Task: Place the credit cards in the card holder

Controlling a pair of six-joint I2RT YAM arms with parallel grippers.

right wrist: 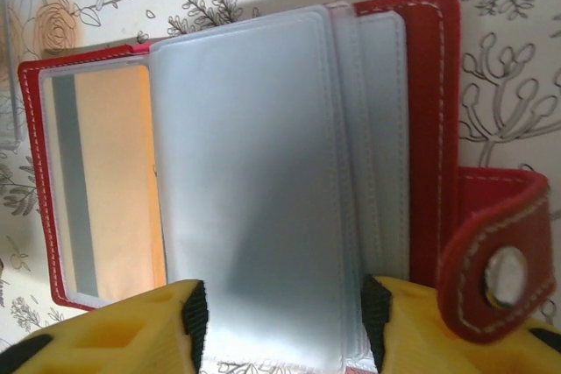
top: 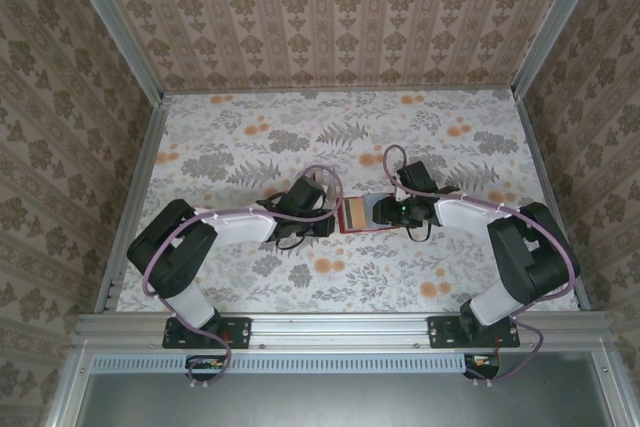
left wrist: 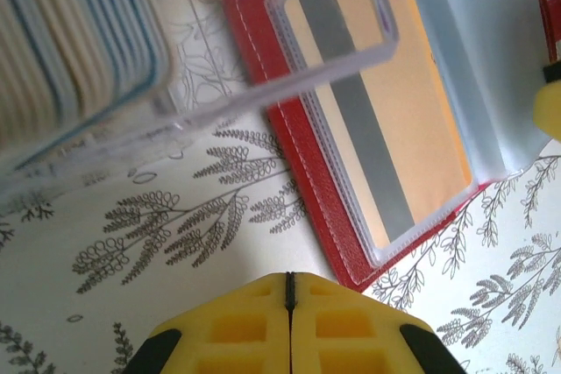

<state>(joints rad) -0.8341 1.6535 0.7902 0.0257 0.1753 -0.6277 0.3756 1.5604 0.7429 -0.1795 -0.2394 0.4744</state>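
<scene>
- Left tool (left wrist: 289, 291): jaws fully closed, the yellow fingers meet along the centre seam with nothing between them. It hangs just above the table (left wrist: 96, 304).
- Right tool (right wrist: 280, 330): jaws parted to a medium gap, one black pad on each side of the see-through pocket leaves (right wrist: 254, 172). Whether the pads press on the leaves cannot be told.
- Card holder (right wrist: 429, 85): lies open and flat on the table, at 12 o'clock from the right tool and at 1 o'clock from the left tool. In the top view it sits just beside the left tool, with the right tool over its right half.
- Closing strap (right wrist: 495, 216): red, folded over at 2 o'clock from the right tool, with a metal snap (right wrist: 504, 273) facing up.
- Orange card (left wrist: 421, 102): already seated in the outermost pocket. It carries a grey stripe along its length.
- Stack of cards (left wrist: 79, 32): stands on edge in a clear box (left wrist: 263, 89) at 11 o'clock from the left tool, near the holder's far corner.
- Step in hand, as judged: one card is loaded, and the right tool is managing the leaves to present another pocket.
- Next move, as judged: the left tool must open, draw one card from the stack by its edge, then line that card up with a free pocket mouth. The right tool should keep the leaves steady meanwhile.
- Markings: no brand, label or lettering is legible on the cards, the holder or the box.
</scene>
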